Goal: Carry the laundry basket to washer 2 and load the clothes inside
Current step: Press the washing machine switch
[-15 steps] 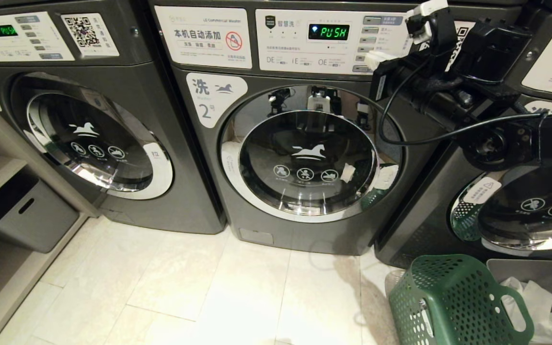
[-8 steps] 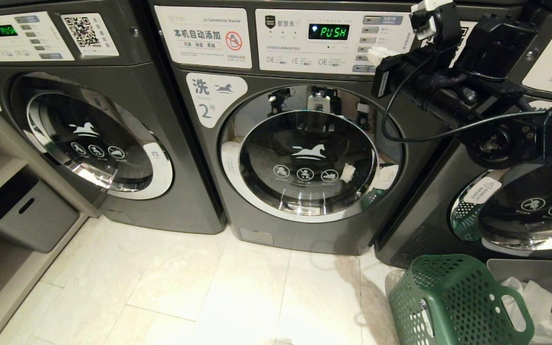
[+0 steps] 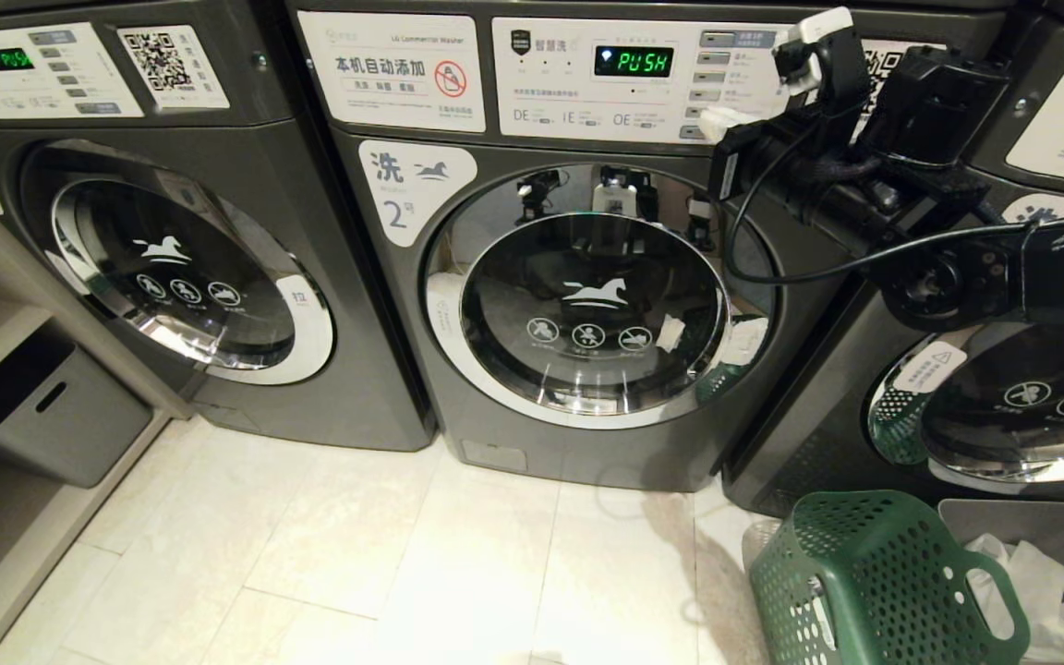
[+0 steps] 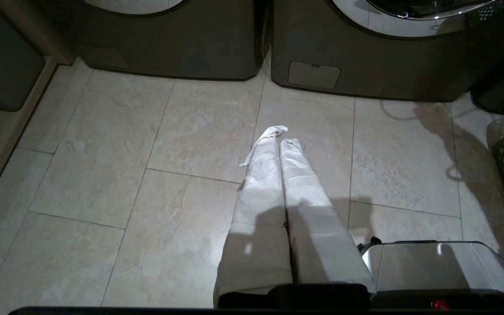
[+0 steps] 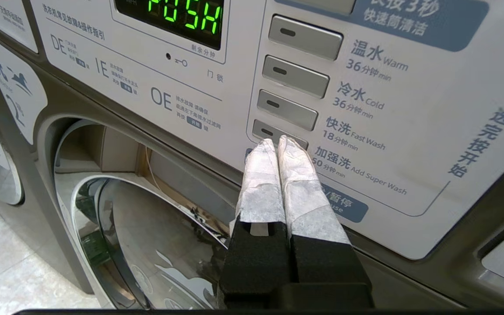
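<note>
Washer 1 [image 3: 190,277]: far left in the head view, door shut, untouched.
Grey bin [image 3: 42,416]: on the low shelf at the left, apart from the work.
Left end effector [image 4: 278,133]: parked low over the floor tiles, wrapped fingers pressed together, holding nothing.
Washer 2 [image 3: 578,296]: centre of the head view, round chrome-rimmed door closed, display reading "PUSH" [image 3: 634,61].
Clothes: not visible in any view; with the door shut, I judge they are probably already inside the drum, though the glass shows only reflections.
Right end effector [image 5: 277,142]: fingers closed flat against each other and empty, tips touching the lowest grey button [image 5: 278,131] in the column on washer 2's panel, beside the "Add Super Wash" label.
What changed: over the last second the right arm lifted slightly away from the panel, then came back down and in toward the button column.
Meaning: loading looks finished; the robot appears to be selecting a wash programme, and the unchanged display suggests no press has registered so far.
Laundry basket [image 3: 874,582]: on the floor at the lower right, before washer 3 [image 3: 1003,406], beside a grey bin holding white bags [image 3: 1040,591]; its inside is not visible.
</note>
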Robot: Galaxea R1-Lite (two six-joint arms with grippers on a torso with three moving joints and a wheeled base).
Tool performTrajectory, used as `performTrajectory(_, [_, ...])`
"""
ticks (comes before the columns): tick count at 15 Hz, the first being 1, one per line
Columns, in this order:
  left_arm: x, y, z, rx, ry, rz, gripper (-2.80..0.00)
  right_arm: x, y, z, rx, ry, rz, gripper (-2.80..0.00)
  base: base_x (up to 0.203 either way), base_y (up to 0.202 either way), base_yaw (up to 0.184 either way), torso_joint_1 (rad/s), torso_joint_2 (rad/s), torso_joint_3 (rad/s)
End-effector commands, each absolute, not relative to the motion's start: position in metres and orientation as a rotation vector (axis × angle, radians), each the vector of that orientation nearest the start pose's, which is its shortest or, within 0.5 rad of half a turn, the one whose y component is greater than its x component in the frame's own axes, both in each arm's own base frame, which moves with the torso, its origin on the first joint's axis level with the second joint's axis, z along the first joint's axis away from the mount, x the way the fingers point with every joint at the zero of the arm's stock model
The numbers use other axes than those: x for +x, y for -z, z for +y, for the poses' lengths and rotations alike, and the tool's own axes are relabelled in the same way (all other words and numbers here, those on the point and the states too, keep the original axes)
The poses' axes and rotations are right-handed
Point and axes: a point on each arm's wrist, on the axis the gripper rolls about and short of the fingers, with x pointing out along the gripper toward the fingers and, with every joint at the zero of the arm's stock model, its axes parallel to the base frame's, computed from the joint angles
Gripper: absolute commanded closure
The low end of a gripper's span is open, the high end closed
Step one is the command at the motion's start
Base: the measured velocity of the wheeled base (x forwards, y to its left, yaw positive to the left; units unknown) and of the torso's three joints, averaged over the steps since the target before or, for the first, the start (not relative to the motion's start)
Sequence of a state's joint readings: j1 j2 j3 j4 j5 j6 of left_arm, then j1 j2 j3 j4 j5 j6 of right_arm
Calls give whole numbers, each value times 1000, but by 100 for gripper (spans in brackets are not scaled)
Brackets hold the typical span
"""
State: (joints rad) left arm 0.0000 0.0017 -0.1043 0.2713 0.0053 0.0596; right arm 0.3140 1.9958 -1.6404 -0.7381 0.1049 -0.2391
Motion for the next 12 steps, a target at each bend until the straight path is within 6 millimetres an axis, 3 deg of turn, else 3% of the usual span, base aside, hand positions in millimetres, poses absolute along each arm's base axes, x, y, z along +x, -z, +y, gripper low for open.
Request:
performTrajectory(1, [-33,-76,0,59,-1,170,0,393,-319,130,-193,-367,-432,0,0,0,0,0,0,0])
performTrajectory(12, [-33,-76,0,62,-1,170,0,396,-324,131,-189,-357,-457,0,0,0,0,0,0,0])
